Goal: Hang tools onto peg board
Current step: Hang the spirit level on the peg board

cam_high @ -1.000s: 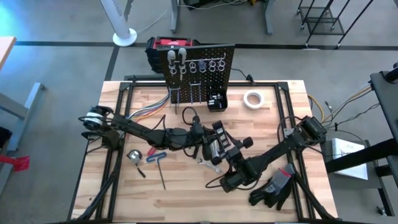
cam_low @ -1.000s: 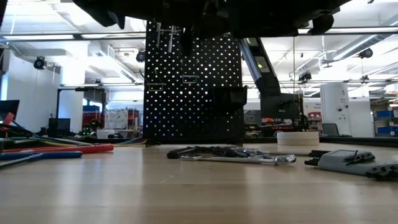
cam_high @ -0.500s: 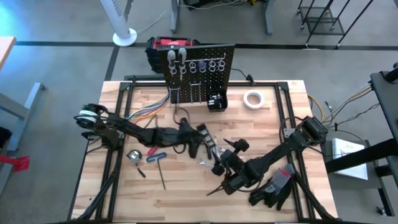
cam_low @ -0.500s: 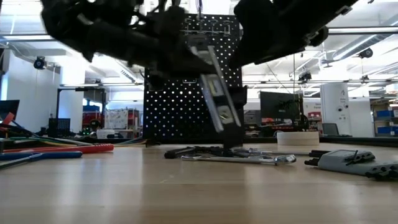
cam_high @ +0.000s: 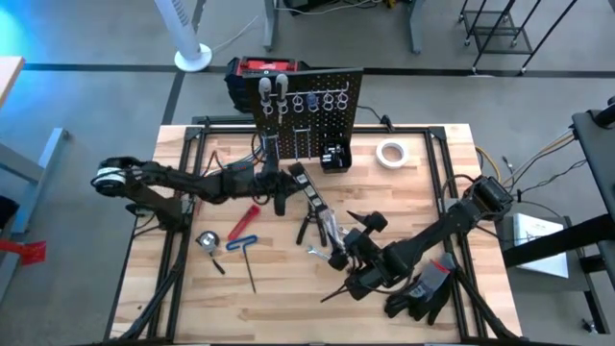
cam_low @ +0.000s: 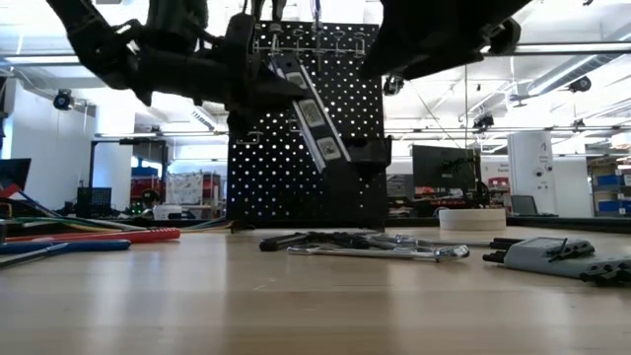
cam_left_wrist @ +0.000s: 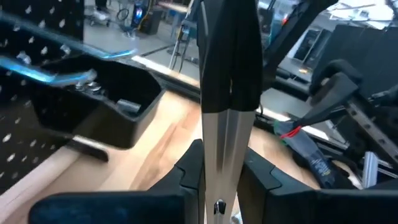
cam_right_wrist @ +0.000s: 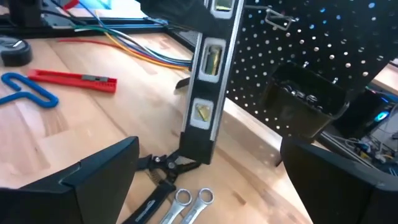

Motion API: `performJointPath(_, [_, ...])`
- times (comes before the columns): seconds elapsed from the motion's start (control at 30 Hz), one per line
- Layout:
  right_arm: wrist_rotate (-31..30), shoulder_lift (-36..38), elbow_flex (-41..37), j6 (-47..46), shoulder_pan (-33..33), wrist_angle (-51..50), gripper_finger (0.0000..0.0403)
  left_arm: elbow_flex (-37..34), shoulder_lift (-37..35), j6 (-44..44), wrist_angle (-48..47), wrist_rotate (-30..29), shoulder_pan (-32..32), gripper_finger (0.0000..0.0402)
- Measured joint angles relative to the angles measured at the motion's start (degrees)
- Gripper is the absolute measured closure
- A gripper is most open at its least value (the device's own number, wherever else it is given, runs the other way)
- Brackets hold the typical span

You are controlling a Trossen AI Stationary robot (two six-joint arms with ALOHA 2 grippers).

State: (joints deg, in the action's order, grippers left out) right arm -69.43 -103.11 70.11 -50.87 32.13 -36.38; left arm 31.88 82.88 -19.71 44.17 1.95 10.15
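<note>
My left gripper [cam_high: 285, 192] is shut on the small level [cam_high: 306, 192], a black and silver bar with vials, in the air in front of the peg board [cam_high: 309, 104]. My right gripper [cam_high: 354, 235] stands open near the table's middle, with nothing between its fingers [cam_right_wrist: 99, 177]. Below it, black pliers [cam_right_wrist: 163, 171] and silver wrenches [cam_right_wrist: 191, 199] lie flat on the table. A red-handled tool [cam_high: 243, 223] and a blue T-handled tool [cam_high: 240, 242] lie left of the middle. My left gripper pinches the level between its two fingers [cam_left_wrist: 189, 167], on its silver part [cam_left_wrist: 217, 177] toward its upper end. The level runs on ahead of the fingers. It hangs tilted, lifted clear of the table, with its black lower end [cam_low: 343, 158] toward my right gripper.
A small black bin [cam_high: 335, 154] sits at the peg board's foot, and silver ring hooks [cam_high: 312, 99] line its top. A white tape roll [cam_high: 389, 153] lies far right, black gloves [cam_high: 423, 290] near right, and a round silver thing [cam_high: 205, 239] at the left. A red-and-black box [cam_high: 255, 69] stands behind the board.
My right gripper has opened and let go of the level, staying where it was. My left gripper has carried the level toward the table's far left, toward the peg board. The level stays tilted and clear of the table.
</note>
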Motion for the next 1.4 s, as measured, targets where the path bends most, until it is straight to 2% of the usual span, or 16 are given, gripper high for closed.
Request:
performJointPath(0.17, [0.0, 0.0, 0.0, 0.0, -0.2, 0.7, 0.0019, 1.8, 1.2, -3.1, -6.1, 2.2, 2.6, 0.0360])
performJointPath(0.43, [0.0, 0.0, 0.0, 0.6, -0.6, 1.1, 0.0018, 2.6, 1.9, -3.9, -7.3, 2.4, 3.0, 0.0360])
performJointPath(0.9, [0.4, 0.0, 0.0, 0.6, -0.8, 1.1, 0.0018, 3.3, 1.0, 0.5, -8.1, 2.3, 3.3, 0.0360])
performJointPath(1.27, [0.4, 0.0, 0.0, 0.9, -1.1, 1.1, 0.0018, 3.3, -3.2, 3.4, -14.3, 1.8, 4.9, 0.0360])
performJointPath(1.4, [0.4, 0.0, 0.0, 0.9, -1.1, 1.1, 0.0018, 3.3, -2.9, 3.4, -14.4, 3.9, 5.8, 0.0360])
